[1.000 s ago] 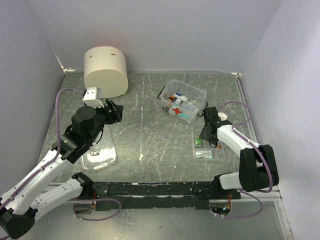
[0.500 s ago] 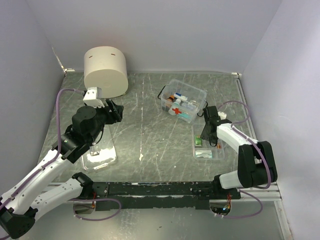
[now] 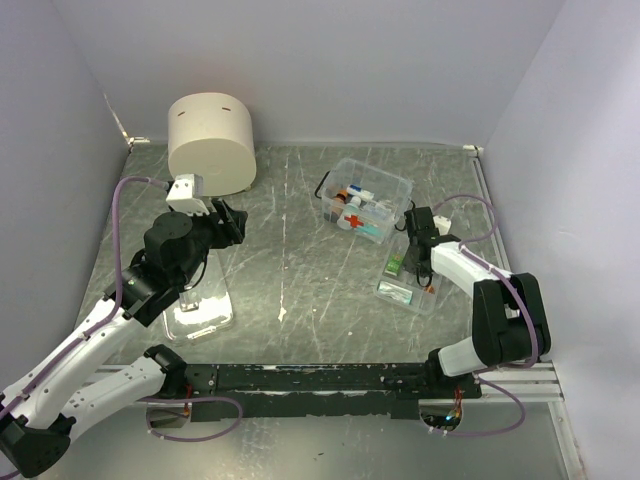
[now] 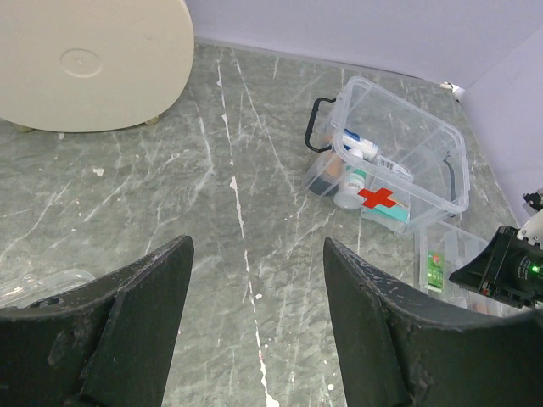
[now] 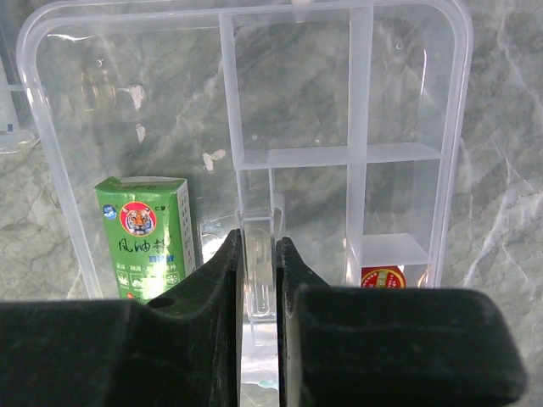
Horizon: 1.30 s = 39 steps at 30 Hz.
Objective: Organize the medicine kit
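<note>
Right fingers [image 5: 191,326] are shut tight on a thin clear tab in the middle of a see-through tray [image 5: 293,157]. I think they pinch it there, at the center, so the whole tray can be moved in one piece and nothing slides out. I cannot tell if the tray is off the tabletop [image 3: 300,260].

A green box [image 5: 148,237] lies in the tray's lower left part. A small red-labelled thing [image 5: 383,277] sits in the lower right part. A silvery pack lies in another part, and the rest look bare.

The medicine kit [image 3: 370,198] stands with no lid on in the upper middle of the top view, just up and left of the tray. It has bottles and packs inside. The tray likely goes on top of those.

Left fingers [image 4: 119,331] are spread wide and hold nothing. They hang on the left near a big cream drum [image 3: 210,143]. A clear flat piece [image 3: 198,312], maybe the lid, lies under that arm, out of the way.
</note>
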Available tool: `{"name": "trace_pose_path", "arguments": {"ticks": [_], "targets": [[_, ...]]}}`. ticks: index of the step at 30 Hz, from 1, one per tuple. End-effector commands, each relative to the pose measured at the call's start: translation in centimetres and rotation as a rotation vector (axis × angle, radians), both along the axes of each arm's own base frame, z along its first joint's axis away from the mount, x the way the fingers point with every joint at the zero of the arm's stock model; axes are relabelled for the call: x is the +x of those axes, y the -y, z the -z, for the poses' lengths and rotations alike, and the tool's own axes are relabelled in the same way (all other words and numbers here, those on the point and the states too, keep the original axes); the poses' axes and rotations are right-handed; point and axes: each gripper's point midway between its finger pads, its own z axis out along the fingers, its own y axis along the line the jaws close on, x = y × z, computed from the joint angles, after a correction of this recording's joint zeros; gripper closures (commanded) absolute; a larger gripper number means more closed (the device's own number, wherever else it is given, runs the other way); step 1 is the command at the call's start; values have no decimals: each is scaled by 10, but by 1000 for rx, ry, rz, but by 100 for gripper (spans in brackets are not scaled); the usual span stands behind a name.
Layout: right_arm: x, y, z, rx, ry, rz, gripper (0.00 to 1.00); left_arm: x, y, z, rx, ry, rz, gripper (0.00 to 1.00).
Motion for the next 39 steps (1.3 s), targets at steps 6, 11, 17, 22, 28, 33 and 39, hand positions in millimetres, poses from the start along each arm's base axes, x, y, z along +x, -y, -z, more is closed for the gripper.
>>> {"name": "trace_pose_path", "arguments": {"ticks": [6, 11, 17, 22, 28, 33, 39], "targets": [[-28, 3, 13, 12, -83, 23, 84, 0, 1, -18, -20, 36, 11, 27], [-33, -9, 32, 73, -115, 3, 70, 0, 1, -17, -13, 33, 11, 27], [-38, -7, 42, 71, -135, 23, 66, 0, 0, -18, -11, 37, 4, 27], [-38, 1, 33, 32, -117, 47, 63, 1, 1, -17, -10, 33, 6, 27], [-33, 2, 22, 27, -76, 43, 60, 1, 1, -17, -14, 32, 9, 27], [-33, 2, 30, 24, -98, 34, 62, 1, 1, -17, -14, 33, 8, 27], [-28, 2, 31, 18, -98, 28, 85, 0, 0, -17, -13, 34, 7, 27]]}}
